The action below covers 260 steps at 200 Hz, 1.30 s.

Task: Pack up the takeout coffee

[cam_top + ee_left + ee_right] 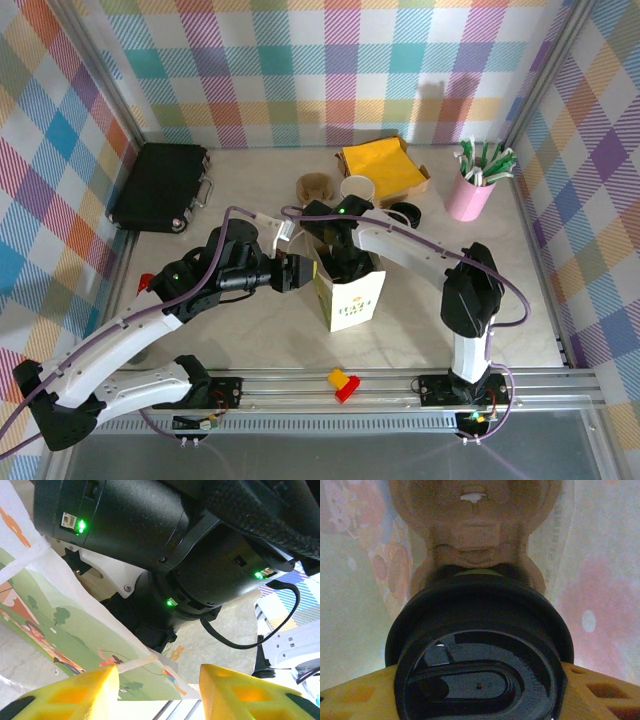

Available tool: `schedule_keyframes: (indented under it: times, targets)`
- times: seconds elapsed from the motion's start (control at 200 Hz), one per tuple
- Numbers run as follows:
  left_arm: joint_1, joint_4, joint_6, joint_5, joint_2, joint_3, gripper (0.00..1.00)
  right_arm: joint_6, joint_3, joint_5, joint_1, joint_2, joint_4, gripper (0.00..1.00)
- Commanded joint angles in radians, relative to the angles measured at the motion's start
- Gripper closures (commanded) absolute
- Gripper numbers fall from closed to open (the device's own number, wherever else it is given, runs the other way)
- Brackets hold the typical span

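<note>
The takeout coffee (477, 670) shows its round black lid from above, with a sliver of green cup beyond it. My right gripper (477, 697) is shut on it, a yellow finger (355, 697) pressed to each side of the lid. Cup and gripper are down inside the white paper bag (600, 580), whose printed walls rise all around. From above, the right gripper (338, 258) reaches into the top of the upright bag (352, 300). My left gripper (298, 272) sits at the bag's left rim, open. Its yellow fingers (90, 695) straddle the corner of the bag (55, 615).
A brown moulded shape (470, 535) lies below the cup in the bag. Behind the bag are a lidless cup stack (357, 188), a yellow-filled box (382, 165), a loose black lid (405, 213) and a pink cup of straws (472, 190). A black case (160, 185) lies at back left.
</note>
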Motion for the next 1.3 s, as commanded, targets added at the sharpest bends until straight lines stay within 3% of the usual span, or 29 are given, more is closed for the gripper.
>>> schedule_keyframes:
  times: [0.0,0.695,1.04,1.295]
  targets:
    - [0.01,0.016,-0.006,0.004,-0.001,-0.001,0.54,-0.012,-0.035,-0.027,-0.008,0.006,0.021,0.52]
    - [0.009,0.018,-0.007,0.011,0.014,0.005,0.54,-0.017,-0.082,-0.035,-0.016,0.017,0.068,0.51]
    - [0.009,0.013,-0.008,0.003,0.009,0.007,0.54,-0.006,-0.024,-0.023,-0.018,0.0,0.021,0.43]
    - [0.009,0.001,-0.009,-0.007,0.006,0.007,0.54,0.003,0.038,-0.014,-0.018,-0.025,-0.025,0.3]
